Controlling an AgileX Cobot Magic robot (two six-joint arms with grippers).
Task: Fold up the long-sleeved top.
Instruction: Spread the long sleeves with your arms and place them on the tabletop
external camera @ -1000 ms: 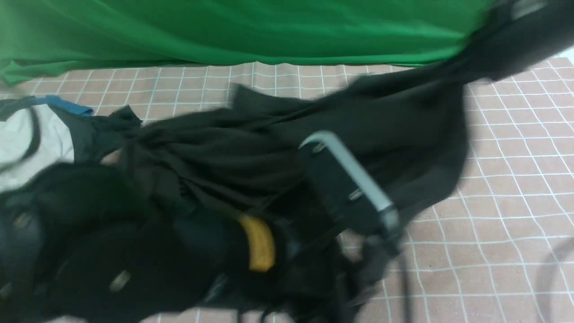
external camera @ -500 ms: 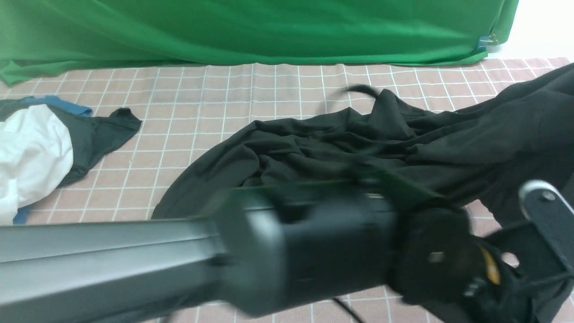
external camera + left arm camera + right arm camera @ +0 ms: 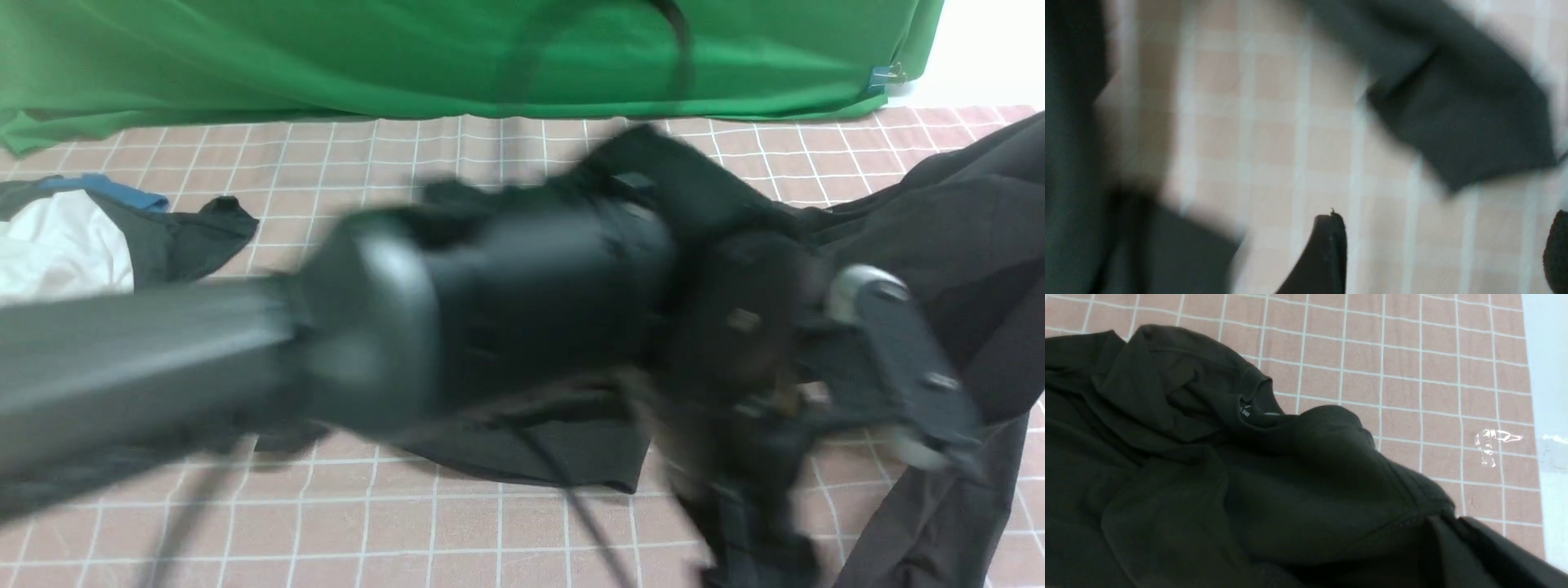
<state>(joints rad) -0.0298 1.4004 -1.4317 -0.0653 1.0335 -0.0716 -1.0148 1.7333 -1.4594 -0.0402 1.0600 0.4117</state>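
The long-sleeved top [image 3: 922,220] lies crumpled on the right half of the table, black and soft. Its right-hand part rises off the checked cloth [image 3: 506,523] near the table's right edge, and a flat fold reaches toward the front edge. In the right wrist view the top [image 3: 1208,477] is bunched, with the round neck turned up. A small label [image 3: 1245,411] inside the neck carries pale print too small to read.

The left arm [image 3: 490,302], blurred, reaches across from the left edge and hides the middle of the top. Its left claw [image 3: 1443,261] is released: the fingertips [image 3: 1331,245] stand apart over bare cloth with nothing between them. The right claw is out of sight but clenched; what it grips, if anything, cannot be told.

At the left edge lie a white garment [image 3: 57,245] and, touching it, a dark grey garment [image 3: 188,237] with a blue part [image 3: 114,189]. A green backdrop [image 3: 408,57] hangs along the far edge.
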